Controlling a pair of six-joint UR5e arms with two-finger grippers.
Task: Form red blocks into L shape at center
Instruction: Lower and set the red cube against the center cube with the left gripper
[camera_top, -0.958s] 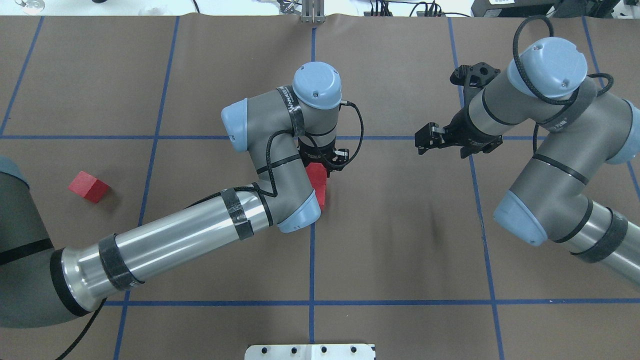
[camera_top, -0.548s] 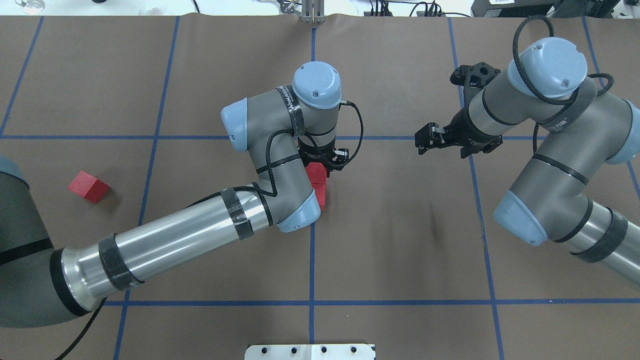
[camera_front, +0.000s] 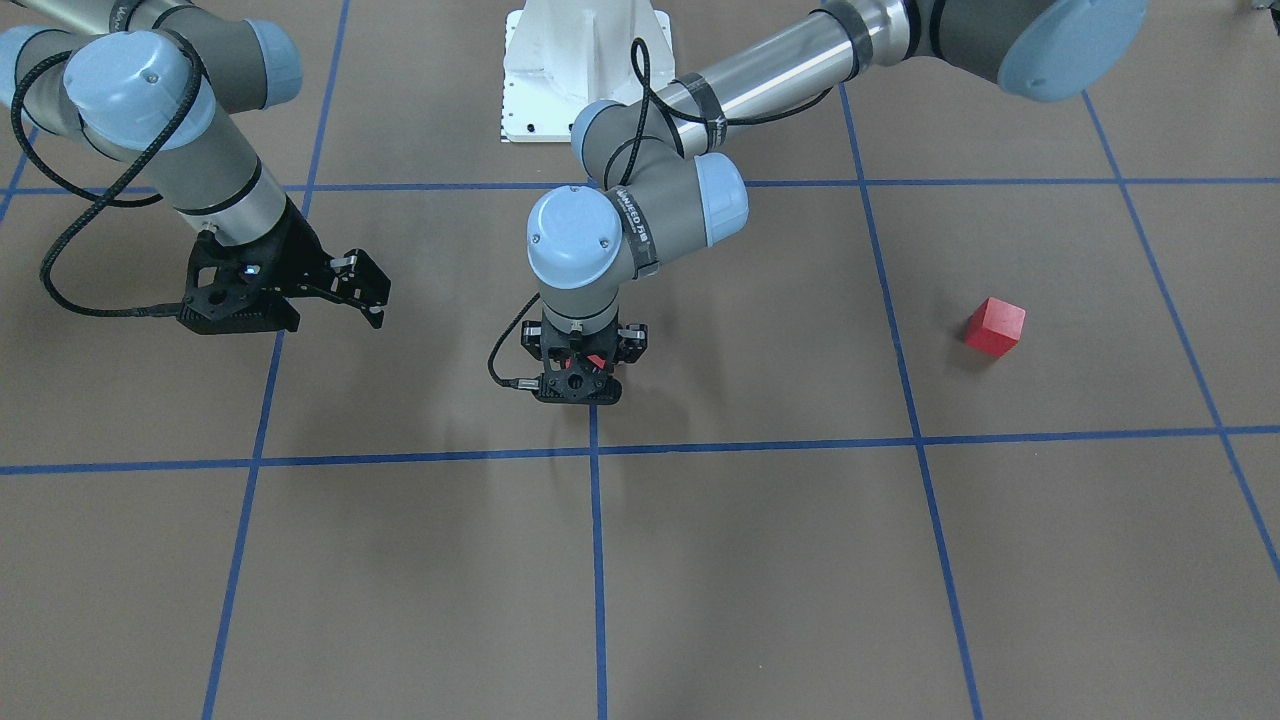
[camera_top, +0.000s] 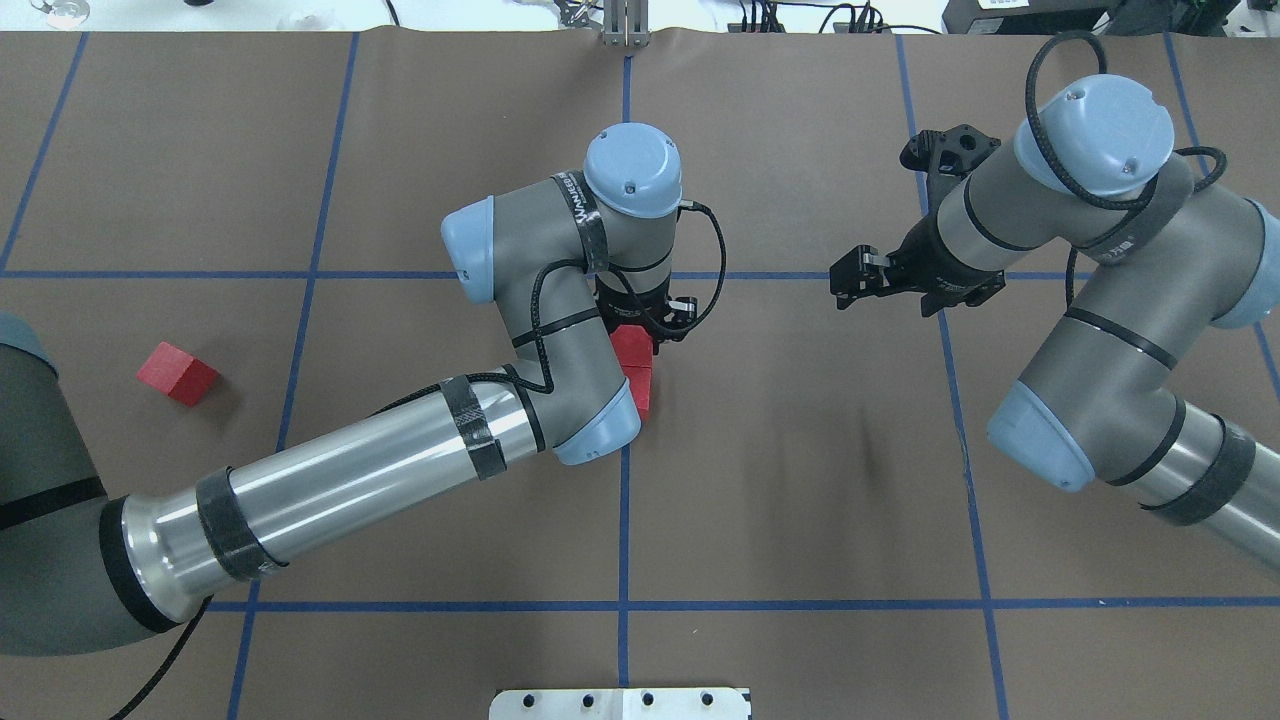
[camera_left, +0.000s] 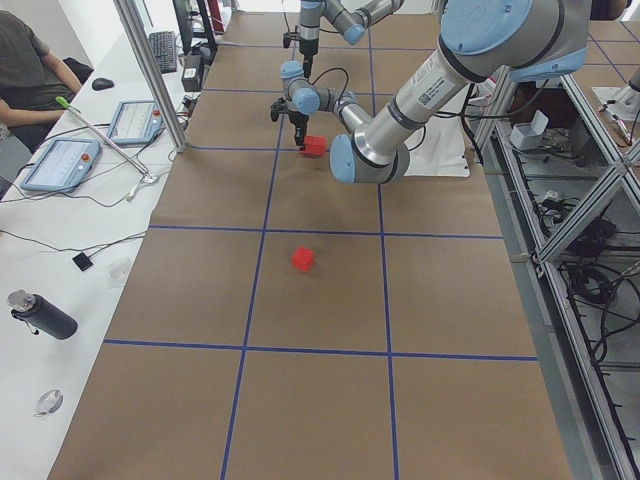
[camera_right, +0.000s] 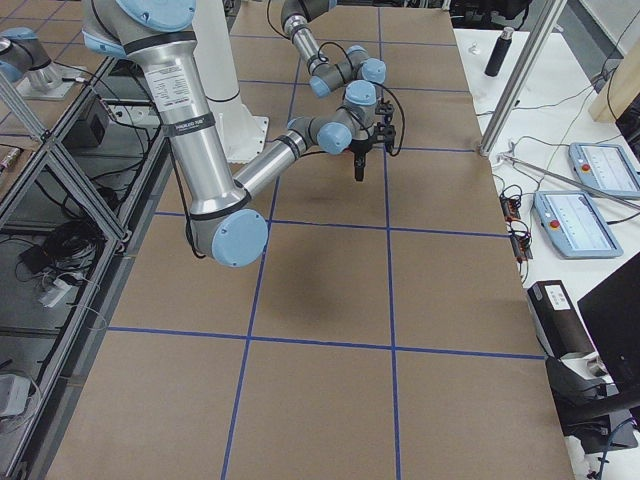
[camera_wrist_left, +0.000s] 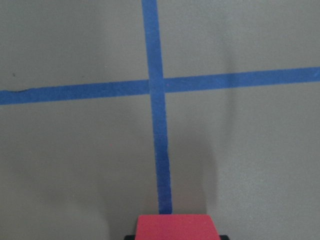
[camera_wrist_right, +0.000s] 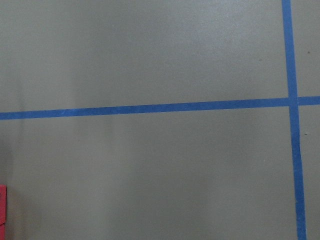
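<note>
My left gripper (camera_top: 638, 335) points straight down at the table's centre and is shut on a red block (camera_top: 632, 346), mostly hidden under the wrist. That block fills the bottom edge of the left wrist view (camera_wrist_left: 175, 227). A second red block (camera_top: 643, 390) lies right against it on the robot's side, half hidden by the arm. A third red block (camera_top: 178, 373) lies alone far to the left, and it also shows in the front view (camera_front: 995, 326). My right gripper (camera_top: 846, 280) is open and empty, hovering to the right of centre.
The brown table cover carries a grid of blue tape lines (camera_top: 624, 500). A white base plate (camera_top: 620, 704) sits at the near edge. A sliver of red (camera_wrist_right: 2, 205) shows at the left edge of the right wrist view.
</note>
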